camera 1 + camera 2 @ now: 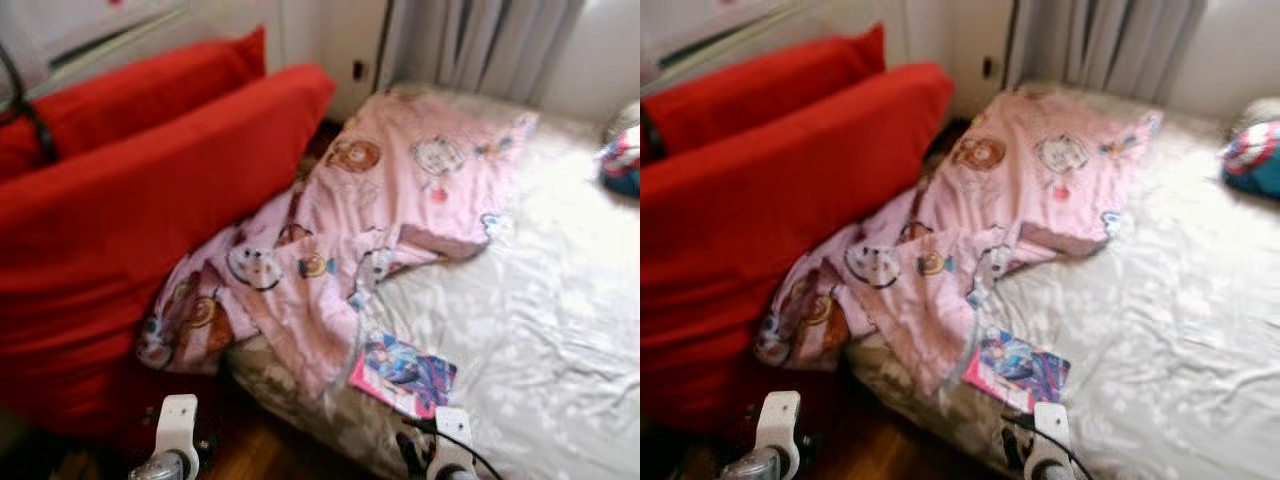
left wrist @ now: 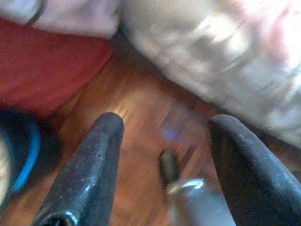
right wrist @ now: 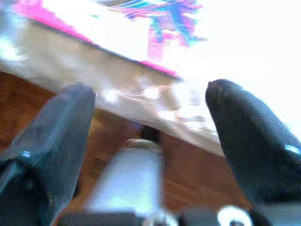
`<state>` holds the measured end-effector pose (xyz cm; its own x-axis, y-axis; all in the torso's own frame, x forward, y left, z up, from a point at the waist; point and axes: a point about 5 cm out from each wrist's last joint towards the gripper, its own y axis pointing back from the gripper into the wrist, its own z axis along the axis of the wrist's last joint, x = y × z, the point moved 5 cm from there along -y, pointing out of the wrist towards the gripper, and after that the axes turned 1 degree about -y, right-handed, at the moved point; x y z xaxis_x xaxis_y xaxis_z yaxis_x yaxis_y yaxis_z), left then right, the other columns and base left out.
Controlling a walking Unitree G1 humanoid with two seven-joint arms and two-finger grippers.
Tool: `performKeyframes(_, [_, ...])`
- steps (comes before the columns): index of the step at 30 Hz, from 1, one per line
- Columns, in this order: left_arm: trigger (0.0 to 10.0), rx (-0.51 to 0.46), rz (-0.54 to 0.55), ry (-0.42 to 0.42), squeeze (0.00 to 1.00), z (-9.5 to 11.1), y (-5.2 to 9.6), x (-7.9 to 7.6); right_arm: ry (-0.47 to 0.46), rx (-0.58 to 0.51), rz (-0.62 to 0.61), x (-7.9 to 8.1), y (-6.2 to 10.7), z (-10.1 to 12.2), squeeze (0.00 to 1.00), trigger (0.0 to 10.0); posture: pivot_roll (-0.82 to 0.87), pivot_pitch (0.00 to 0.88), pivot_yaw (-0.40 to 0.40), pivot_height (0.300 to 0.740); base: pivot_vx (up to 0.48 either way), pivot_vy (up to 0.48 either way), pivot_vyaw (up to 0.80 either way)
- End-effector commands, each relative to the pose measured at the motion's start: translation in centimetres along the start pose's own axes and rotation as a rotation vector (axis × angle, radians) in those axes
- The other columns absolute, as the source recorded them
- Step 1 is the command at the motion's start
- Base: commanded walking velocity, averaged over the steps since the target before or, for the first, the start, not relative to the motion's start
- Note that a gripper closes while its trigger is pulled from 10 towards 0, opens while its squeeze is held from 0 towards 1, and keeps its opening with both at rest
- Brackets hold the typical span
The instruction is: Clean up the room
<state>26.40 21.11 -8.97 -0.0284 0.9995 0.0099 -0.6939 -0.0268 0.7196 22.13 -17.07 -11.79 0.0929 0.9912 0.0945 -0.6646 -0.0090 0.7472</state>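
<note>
A pink cartoon-print blanket (image 1: pixel 380 200) lies crumpled across the bed's left half and hangs over its edge. A pink and blue picture book (image 1: pixel 402 373) rests flat at the near corner of the white sheet (image 1: pixel 540 330). My left gripper (image 2: pixel 164 122) hangs open over the wooden floor (image 2: pixel 141 155) beside the bed, with nothing between its fingers. My right gripper (image 3: pixel 150 89) is open too, held above the bed edge, with the book (image 3: pixel 155 23) right beyond its tips. Both wrists show at the bottom of the eye views.
A red sofa (image 1: pixel 130 200) with big cushions stands close on the left, leaving a narrow strip of floor by the bed. A blue and red soft item (image 1: pixel 622 160) lies at the bed's far right. Grey curtains (image 1: pixel 480 45) hang behind. A dark blue-rimmed object (image 2: pixel 19 146) sits on the floor.
</note>
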Motion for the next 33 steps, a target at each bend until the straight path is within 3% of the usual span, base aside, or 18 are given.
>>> performKeyframes(1, [10.0,0.036,0.017,0.003,0.00,-1.4,0.3,0.7,-0.001,-0.015,0.009,0.2,-0.1,0.6,0.00,10.0,0.01,0.069,-0.020,0.740,0.000,0.000,0.00])
performKeyframes(6, [10.0,-0.018,0.013,0.065,0.00,-0.7,0.3,0.3,0.012,-0.111,0.057,1.4,-0.7,3.9,0.00,10.0,0.00,0.024,-0.020,0.740,0.000,0.000,0.00])
performKeyframes(13, [10.0,-0.078,0.014,0.152,0.00,0.3,0.2,0.2,0.041,-0.196,0.112,2.7,-0.9,6.9,0.00,10.0,0.00,0.000,-0.018,0.740,0.000,0.000,0.00])
performKeyframes(16, [10.0,-0.123,0.022,0.213,0.00,1.0,0.2,0.4,0.035,-0.280,0.148,3.5,-0.9,9.3,0.00,10.0,0.01,0.000,-0.005,0.740,0.000,0.000,0.00])
performKeyframes(22, [10.0,-0.156,0.026,0.236,0.00,1.5,0.3,0.7,0.030,-0.368,0.184,4.6,-0.5,11.2,0.00,10.0,0.01,0.000,0.018,0.740,0.000,0.000,0.00])
performKeyframes(25, [10.0,-0.164,0.024,0.228,0.00,1.6,0.3,0.8,0.017,-0.401,0.182,4.6,-0.4,11.8,0.00,10.0,0.01,0.000,0.020,0.740,0.000,0.000,0.00])
performKeyframes(33, [10.0,-0.170,0.029,0.192,0.00,0.8,0.6,0.3,-0.007,-0.485,0.135,2.6,0.2,13.0,0.00,10.0,0.04,0.000,-0.027,0.740,0.000,0.000,0.00])
